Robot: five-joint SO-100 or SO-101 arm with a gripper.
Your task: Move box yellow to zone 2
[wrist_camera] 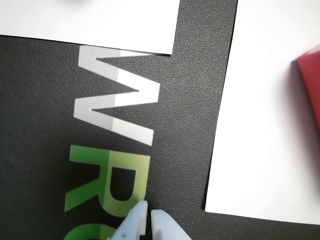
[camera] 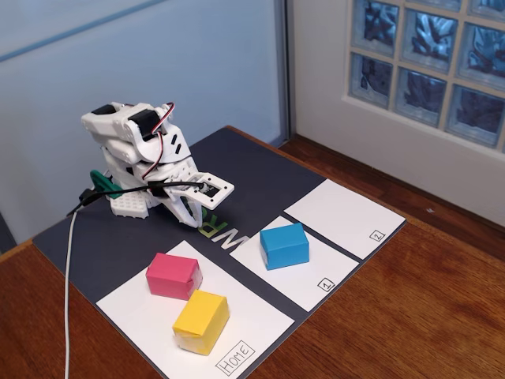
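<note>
The yellow box [camera: 201, 320] lies on the front part of the white "Home" panel [camera: 142, 316] in the fixed view, close against a pink block [camera: 173, 275]. Zone 2 [camera: 343, 216], the white panel with a boxed "2", lies at the right of the dark mat with nothing on it. My arm is folded at the back left of the mat. Its gripper [camera: 188, 219] [wrist_camera: 149, 214] is shut and holds nothing, with its tips low over the printed letters, well behind the yellow box. The wrist view does not show the yellow box, only a sliver of the pink block [wrist_camera: 311, 85].
A blue block [camera: 284, 245] sits on the white panel marked "1" [camera: 316, 280], between the Home panel and zone 2. A white cable [camera: 69, 276] runs from the arm toward the front left. The dark mat [camera: 102, 245] lies on a wooden table.
</note>
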